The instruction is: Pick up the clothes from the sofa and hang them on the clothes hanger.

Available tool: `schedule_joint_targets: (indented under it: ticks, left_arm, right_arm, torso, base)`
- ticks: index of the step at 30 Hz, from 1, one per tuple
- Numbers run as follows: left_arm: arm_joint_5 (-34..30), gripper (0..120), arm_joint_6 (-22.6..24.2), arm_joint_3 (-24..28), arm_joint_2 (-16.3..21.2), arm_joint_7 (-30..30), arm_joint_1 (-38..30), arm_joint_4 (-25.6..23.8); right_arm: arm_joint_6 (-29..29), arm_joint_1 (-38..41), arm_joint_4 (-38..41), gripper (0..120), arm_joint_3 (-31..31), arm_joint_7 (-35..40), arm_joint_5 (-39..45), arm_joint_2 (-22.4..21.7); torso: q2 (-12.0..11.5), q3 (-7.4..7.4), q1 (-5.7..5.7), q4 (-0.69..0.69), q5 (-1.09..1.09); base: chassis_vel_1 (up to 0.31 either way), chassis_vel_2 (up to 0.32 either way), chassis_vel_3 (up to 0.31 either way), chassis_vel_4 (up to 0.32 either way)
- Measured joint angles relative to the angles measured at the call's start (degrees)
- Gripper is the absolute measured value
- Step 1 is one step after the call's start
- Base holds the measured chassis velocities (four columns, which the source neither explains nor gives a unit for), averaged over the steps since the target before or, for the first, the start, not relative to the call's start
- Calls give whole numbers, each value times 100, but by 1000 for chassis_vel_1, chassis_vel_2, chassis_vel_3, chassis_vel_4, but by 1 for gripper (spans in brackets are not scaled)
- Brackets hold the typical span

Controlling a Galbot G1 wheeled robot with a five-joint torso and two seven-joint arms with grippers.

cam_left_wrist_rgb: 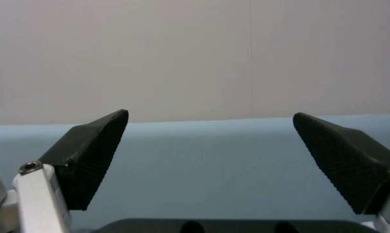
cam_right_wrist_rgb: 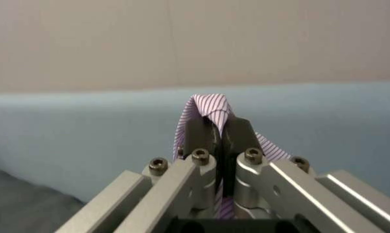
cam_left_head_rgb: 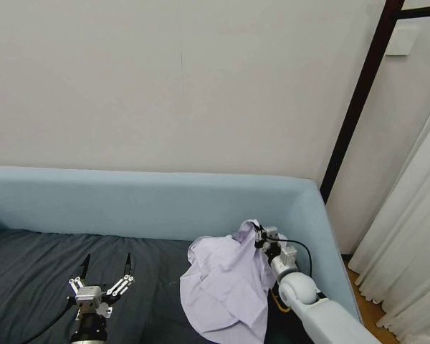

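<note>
A pale lilac striped shirt (cam_left_head_rgb: 226, 287) hangs in a bunch above the dark seat of the sofa (cam_left_head_rgb: 29, 258), at its right end. My right gripper (cam_left_head_rgb: 258, 231) is shut on the shirt's top fold, lifting it. In the right wrist view the striped shirt (cam_right_wrist_rgb: 208, 108) pokes out above the closed fingers (cam_right_wrist_rgb: 201, 136), with the gripper (cam_right_wrist_rgb: 221, 131) facing the sofa's light blue backrest. My left gripper (cam_left_head_rgb: 106, 271) stands open over the dark seat to the left, holding nothing. In the left wrist view its black fingertips (cam_left_wrist_rgb: 91, 155) are spread wide around the gripper's middle (cam_left_wrist_rgb: 214, 165).
The light blue backrest (cam_left_head_rgb: 143, 204) runs along a plain white wall. A dark vertical post (cam_left_head_rgb: 355, 107) stands right of the sofa, with white curtains (cam_left_head_rgb: 408, 251) beyond it. The dark seat between the two arms is partly hidden by the shirt.
</note>
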Motion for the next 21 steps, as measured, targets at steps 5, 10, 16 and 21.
schedule_joint_targets:
  ticks: [5,10,16,21]
  left_arm:
    - [-56,100,-1,0,27,-7,-29,2]
    - [-104,100,-18,-11,52,-13,-28,-16]
    - [-206,100,-49,-77,93,-37,-9,-97]
    - [-264,100,-55,-117,108,-47,-14,-110]
  right_arm:
    - [-1,406,675,0,-157,-68,873,-242]
    - [99,937,794,0,-359,-166,1226,-403]
    - [172,2399,697,0,-793,-36,1697,-498]
    - [206,3481,407,0,-1158,205,1976,-349]
  torso:
    - [0,0,0,1,1]
    - [0,1,0,-1,1]
    - [0,0,0,2,0]
    - [-1,1,0,0,1]
  base:
    - [0,0,0,0]
    - [0,0,0,0]
    - [0,0,0,0]
    - [0,0,0,0]
